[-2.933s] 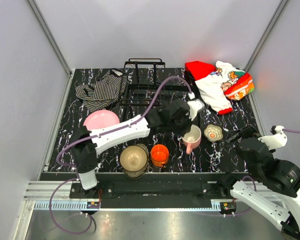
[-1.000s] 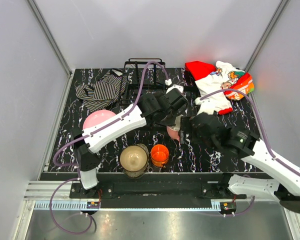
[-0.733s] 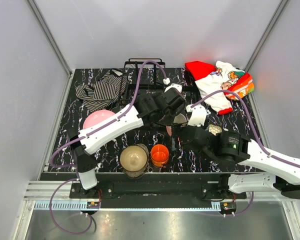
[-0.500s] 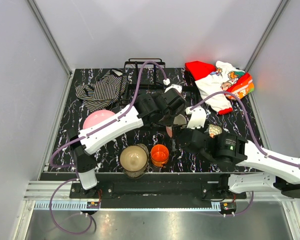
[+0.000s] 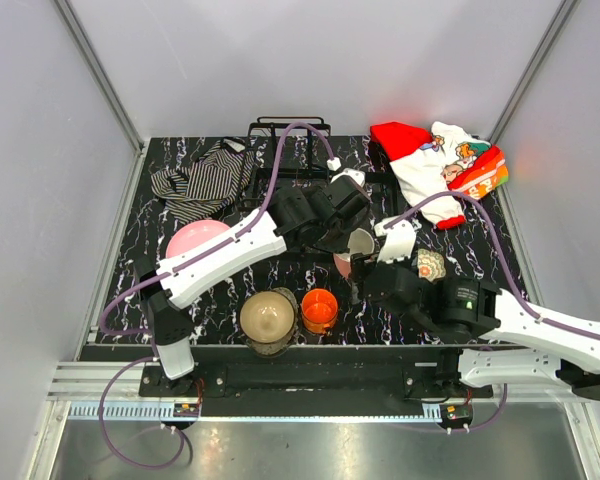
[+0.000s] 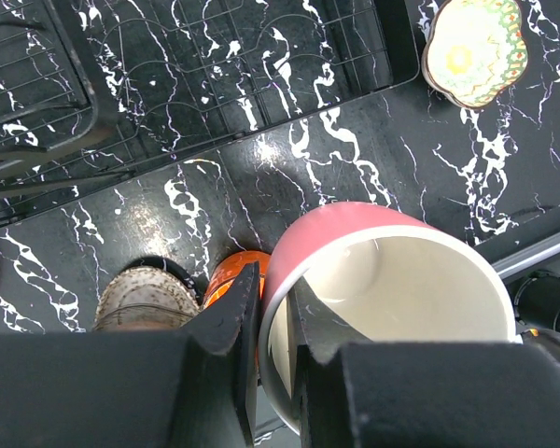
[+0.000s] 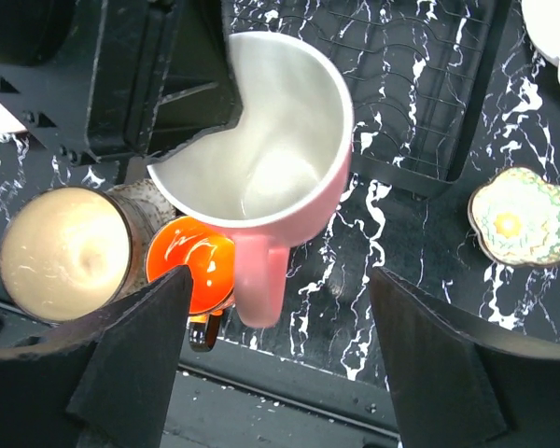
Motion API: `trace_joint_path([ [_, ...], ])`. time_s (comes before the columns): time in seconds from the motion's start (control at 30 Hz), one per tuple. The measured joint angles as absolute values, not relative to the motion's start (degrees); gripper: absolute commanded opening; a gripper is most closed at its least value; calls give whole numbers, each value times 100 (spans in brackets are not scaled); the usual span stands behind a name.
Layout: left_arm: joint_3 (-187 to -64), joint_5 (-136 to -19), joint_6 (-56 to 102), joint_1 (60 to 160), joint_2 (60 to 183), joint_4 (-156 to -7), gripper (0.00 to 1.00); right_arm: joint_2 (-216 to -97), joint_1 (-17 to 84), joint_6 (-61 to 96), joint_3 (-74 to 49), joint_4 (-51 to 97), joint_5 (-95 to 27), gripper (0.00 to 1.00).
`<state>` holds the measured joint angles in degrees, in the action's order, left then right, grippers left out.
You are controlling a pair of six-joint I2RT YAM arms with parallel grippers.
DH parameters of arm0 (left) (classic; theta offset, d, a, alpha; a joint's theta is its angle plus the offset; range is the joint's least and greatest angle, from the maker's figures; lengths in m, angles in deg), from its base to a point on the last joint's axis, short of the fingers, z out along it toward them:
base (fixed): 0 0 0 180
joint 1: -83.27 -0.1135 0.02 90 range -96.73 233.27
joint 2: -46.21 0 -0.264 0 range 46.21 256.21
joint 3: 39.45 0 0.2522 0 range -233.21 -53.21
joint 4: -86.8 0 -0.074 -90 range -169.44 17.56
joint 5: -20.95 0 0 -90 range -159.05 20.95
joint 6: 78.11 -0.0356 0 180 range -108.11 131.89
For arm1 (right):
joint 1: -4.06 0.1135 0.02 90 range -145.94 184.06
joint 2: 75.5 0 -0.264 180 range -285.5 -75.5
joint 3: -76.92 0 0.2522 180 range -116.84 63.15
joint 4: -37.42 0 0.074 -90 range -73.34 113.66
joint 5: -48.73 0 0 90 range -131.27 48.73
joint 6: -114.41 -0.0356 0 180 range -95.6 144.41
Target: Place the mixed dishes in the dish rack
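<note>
Where the left gripper (image 6: 273,280) pinches, the mug (image 6: 392,280) hangs.

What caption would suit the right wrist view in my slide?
Left gripper holds the cream-pink mug by its rim; small orange cup and brownish bowl below.

The black thin-wire dish rack (image 5: 263,178) stands at the back, striped black-white cloth (image 5: 200,175) left, red-white printed cloth (image 5: 435,170) right; before it (off the table (image 5: 145,250)) the cream-pink mug (image 7: 261,149), small orange cup (image 5: 320,309) nearer.

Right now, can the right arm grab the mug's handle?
Probably yes. The open right gripper faces the handle of the cream-pink mug with nothing between them; the left gripper pinches only the rim.
</note>
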<state>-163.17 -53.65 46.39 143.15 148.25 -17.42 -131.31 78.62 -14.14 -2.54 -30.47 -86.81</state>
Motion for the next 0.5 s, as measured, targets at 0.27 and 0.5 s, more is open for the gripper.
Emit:
trace_joint_path([
  [0.27,-16308,-5492,4626,14293,14825,-1747,0,-13166,7873,-1040,-24,-2512,-8560,61],
  [0.5,-16297,-5599,4622,14282,14825,-1747,0,-13142,7886,-885,120,-2262,-8519,55],
])
